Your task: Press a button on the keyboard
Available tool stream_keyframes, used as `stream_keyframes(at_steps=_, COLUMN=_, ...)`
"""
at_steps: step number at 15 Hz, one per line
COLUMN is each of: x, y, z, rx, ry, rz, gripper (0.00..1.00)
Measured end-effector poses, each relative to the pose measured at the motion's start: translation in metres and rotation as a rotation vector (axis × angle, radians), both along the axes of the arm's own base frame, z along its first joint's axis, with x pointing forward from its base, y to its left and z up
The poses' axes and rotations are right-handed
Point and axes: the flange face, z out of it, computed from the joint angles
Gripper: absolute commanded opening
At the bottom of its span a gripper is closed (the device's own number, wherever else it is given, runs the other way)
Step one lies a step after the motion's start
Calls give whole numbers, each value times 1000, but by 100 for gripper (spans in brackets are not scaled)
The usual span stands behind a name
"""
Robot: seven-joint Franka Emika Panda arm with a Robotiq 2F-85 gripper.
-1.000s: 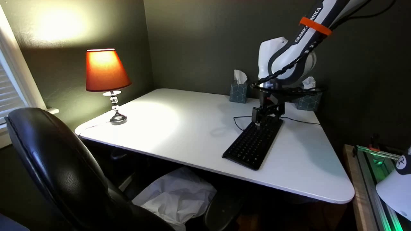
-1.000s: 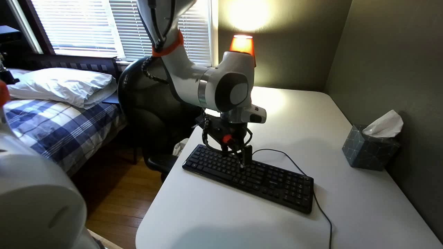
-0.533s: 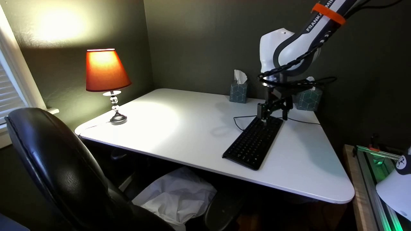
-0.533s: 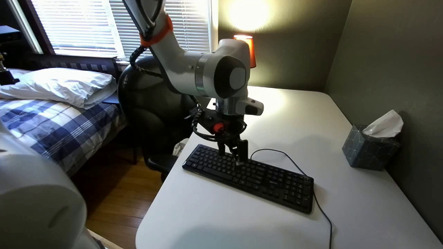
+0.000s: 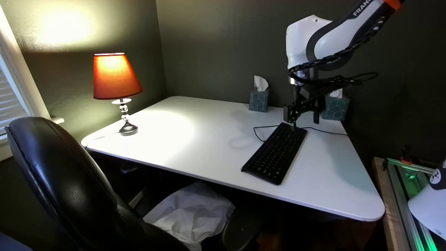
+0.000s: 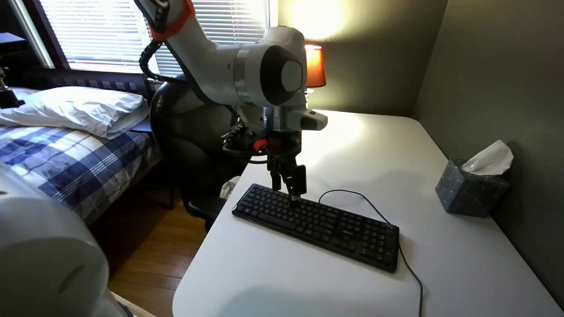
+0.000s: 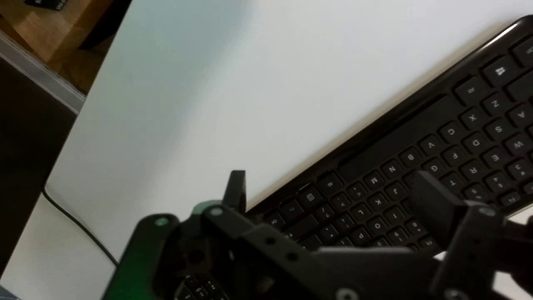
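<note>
Black computer keyboard (image 6: 321, 226) beneath a wide-spread Robotiq gripper (image 7: 332, 180), near the white desk's (image 6: 476, 264) edge by the office chair (image 5: 69, 174); gripper higher than a second ago

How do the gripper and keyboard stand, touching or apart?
Cannot tell. In both exterior views the open gripper is seen against the keyboard, hiding any contact or gap; the wrist view shows neither plainly.

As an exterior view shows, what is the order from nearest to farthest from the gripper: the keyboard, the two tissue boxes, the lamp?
1. Keyboard: just below the gripper.
2. Left tissue box, right tissue box: either side of it; too close to call.
3. Lamp: far left in that view.
</note>
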Motion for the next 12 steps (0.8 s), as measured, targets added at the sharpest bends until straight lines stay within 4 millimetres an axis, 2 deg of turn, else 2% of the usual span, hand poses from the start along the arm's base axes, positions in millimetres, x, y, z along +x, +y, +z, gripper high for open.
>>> stream_keyframes(at_steps=9, x=-21, y=11, z=32, rx=-11, ry=-79, rz=8, gripper=100)
stream_keyframes(at_steps=12, x=-26, y=11, z=37, rx=-12, ry=-92, rz=4, gripper=100)
